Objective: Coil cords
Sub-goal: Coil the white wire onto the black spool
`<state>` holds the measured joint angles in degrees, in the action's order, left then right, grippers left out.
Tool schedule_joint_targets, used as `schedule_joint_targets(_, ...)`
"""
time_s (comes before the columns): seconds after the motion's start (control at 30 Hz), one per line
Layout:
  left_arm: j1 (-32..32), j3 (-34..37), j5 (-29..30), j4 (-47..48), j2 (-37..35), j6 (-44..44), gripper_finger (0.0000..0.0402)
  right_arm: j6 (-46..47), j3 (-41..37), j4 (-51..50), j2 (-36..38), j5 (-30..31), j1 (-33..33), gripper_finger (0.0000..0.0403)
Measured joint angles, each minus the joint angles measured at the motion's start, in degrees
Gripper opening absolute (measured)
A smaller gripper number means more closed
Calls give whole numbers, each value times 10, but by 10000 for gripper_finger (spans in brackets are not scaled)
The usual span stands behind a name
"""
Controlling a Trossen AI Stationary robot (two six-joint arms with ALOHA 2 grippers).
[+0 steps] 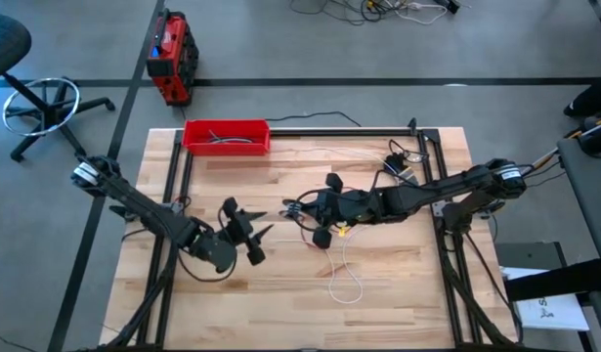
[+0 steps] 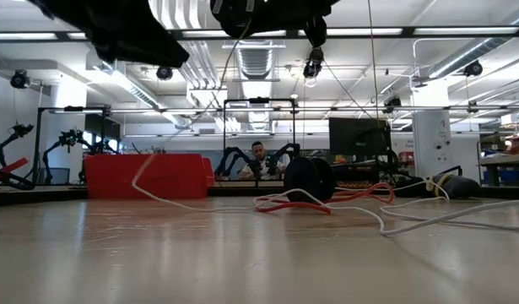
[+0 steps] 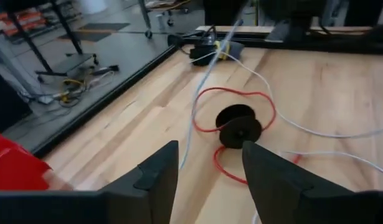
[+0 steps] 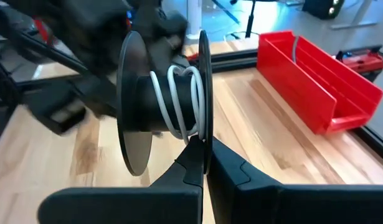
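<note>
From above, the wooden table (image 1: 398,284) carries a red tray (image 1: 227,136) near its far edge. The left gripper (image 1: 249,233) hangs over the table's left-centre with its fingers spread and nothing between them. The right gripper (image 1: 302,208) reaches in from the right to mid-table. The white cord (image 1: 346,276) runs from there toward the near edge and ends in a small loop. Beside the right gripper lies a black spool (image 1: 321,238) with the red cord (image 1: 308,223) looped about it.

At table height, the red cord (image 2: 297,203) lies in flat loops on the wood, touching a black spool (image 2: 310,178) that stands on edge. The white cord (image 2: 411,219) trails along the surface to the right, and another strand rises upward out of frame. The red tray (image 2: 148,176) sits to the left. A person (image 2: 258,157) shows in the room behind.

The left wrist view shows the left arm's fingers (image 3: 155,180) parted, empty, above the wood. Beyond them the black spool (image 3: 239,126) rests inside a ring of red cord (image 3: 263,99).

The right wrist view shows the right arm's fingertips (image 4: 192,160) pressed together on the rim of a second black spool (image 4: 163,102), whose hub bears a few turns of white cord (image 4: 179,99). The red tray (image 4: 316,81) lies beyond.
</note>
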<state>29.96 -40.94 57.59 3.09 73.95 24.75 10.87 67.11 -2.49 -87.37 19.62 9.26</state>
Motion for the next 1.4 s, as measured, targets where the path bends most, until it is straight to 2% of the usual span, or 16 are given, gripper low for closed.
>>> schedule_joint_targets(0.1, -28, 48, -42, -94, -5, -38, 176, -4, 0, 12, 0, -5, 1, 0)
schedule_joint_targets(0.23, -73, 108, -141, -290, 0, -116, 178, -11, -1, 11, -1, -5, 1, 0)
schedule_joint_targets(0.3, -95, 125, -143, -338, 5, -142, 176, -11, -1, 11, -2, -5, 1, 0)
schedule_joint_targets(0.43, -134, 142, -151, -371, 11, -189, 172, -11, -1, 13, -3, -5, 1, 0)
schedule_joint_targets(0.6, -167, 138, -237, -370, 37, -198, 161, 2, -1, 16, -3, -5, 1, 0)
schedule_joint_targets(0.77, -186, 121, -241, -368, 72, -200, 129, 4, -1, 15, -3, -5, 1, 0)
schedule_joint_targets(0.9, -191, 116, -237, -349, 70, -200, 71, 5, -1, 14, -2, -5, 1, 0)
schedule_joint_targets(0.97, -191, 116, -234, -341, 55, -198, 29, 5, -1, 10, -1, -5, 1, 0)
schedule_joint_targets(1.03, -191, 117, -232, -317, 30, -195, 9, 5, -1, 4, -1, -5, 1, 0)
schedule_joint_targets(1.17, -190, 116, -223, -223, -41, -177, 5, 5, -1, -21, 2, 0, 1, 0)
schedule_joint_targets(1.27, -189, 99, -223, -143, -100, -164, 2, 5, -1, -53, 1, 26, 1, 0)
schedule_joint_targets(1.4, -188, 60, -254, -104, -157, -139, 1, -1, -2, -73, -18, 60, -3, 0)
